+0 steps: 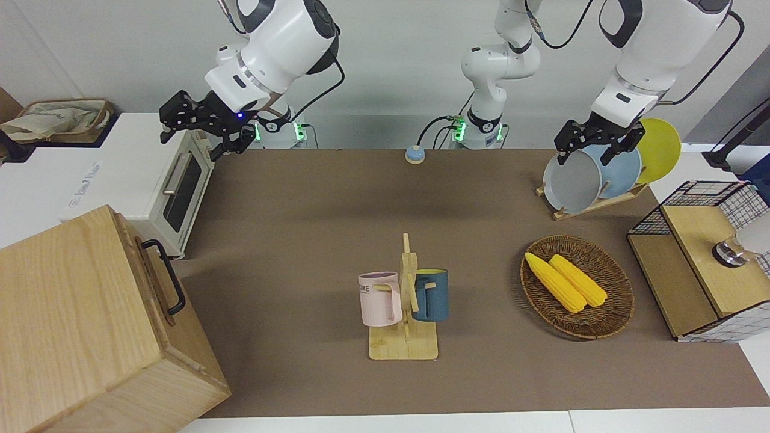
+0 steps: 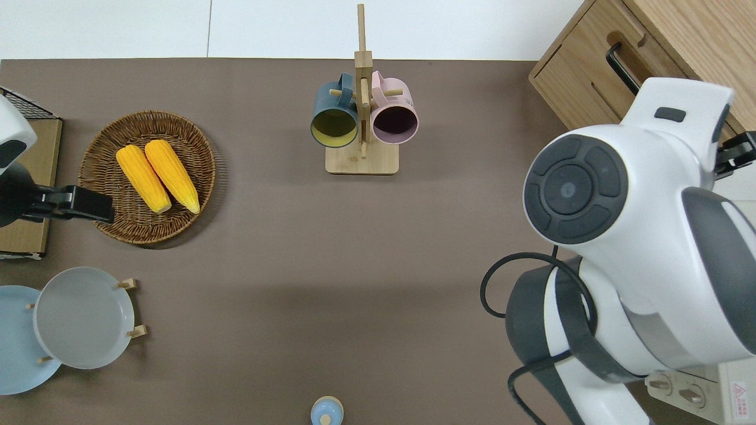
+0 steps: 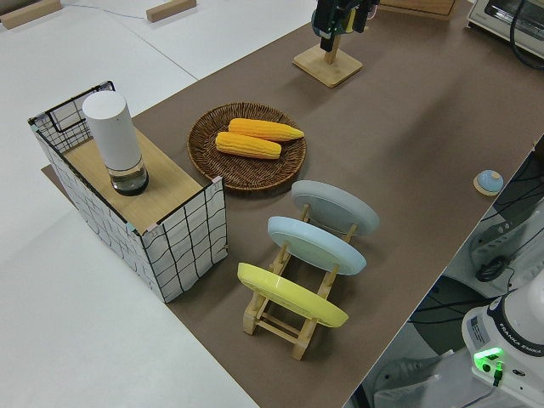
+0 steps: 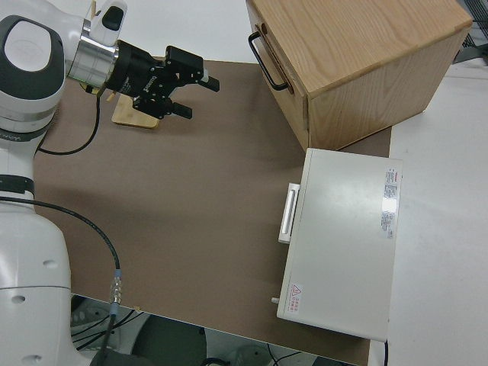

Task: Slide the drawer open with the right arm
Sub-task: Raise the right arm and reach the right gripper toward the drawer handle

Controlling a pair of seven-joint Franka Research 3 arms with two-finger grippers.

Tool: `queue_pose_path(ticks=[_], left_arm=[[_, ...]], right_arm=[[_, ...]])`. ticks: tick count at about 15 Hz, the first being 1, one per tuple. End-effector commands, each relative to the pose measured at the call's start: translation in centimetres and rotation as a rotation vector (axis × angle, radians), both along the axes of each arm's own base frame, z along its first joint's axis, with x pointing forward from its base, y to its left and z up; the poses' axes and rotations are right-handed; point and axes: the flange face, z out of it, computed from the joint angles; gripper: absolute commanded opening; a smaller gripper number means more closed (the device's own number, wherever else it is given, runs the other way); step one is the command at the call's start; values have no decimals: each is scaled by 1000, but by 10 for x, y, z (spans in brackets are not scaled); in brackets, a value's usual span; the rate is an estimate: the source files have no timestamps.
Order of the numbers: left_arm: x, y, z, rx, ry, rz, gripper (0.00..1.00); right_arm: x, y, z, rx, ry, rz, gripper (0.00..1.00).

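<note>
The drawer (image 1: 157, 282) is the light-wood front of the big cabinet (image 1: 72, 325) at the right arm's end of the table, with a black loop handle (image 1: 170, 281). It sits flush and closed. It also shows in the overhead view (image 2: 582, 79) and the right side view (image 4: 278, 65). My right gripper (image 1: 195, 141) is open and empty, up in the air and tilted toward the toaster oven's top, apart from it. In the overhead view the right arm (image 2: 626, 195) hides most of the gripper and part of the drawer. My left arm is parked, its gripper (image 1: 586, 156) open.
A white toaster oven (image 1: 174, 180) stands beside the cabinet, nearer to the robots. A mug rack (image 1: 404, 300) stands mid-table. A corn basket (image 1: 619, 300), a plate rack (image 1: 592, 174) and a wire-mesh box (image 1: 704, 258) are at the left arm's end.
</note>
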Motion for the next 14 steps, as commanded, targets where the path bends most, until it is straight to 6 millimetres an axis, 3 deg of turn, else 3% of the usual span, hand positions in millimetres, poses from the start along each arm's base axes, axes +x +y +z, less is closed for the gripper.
queue_pose_path(ticks=[1,4,14], left_arm=[[-3,-2,5,19,4,5,993],[-3,-2,5,19,4,5,993],[-3,-2,6,19,3,5,993]], right_arm=[[14,11,-18,-119,-8,72,987],[28,22,-35,-208,-24,126,987],[69,29,-110,-406,-144,272,987]])
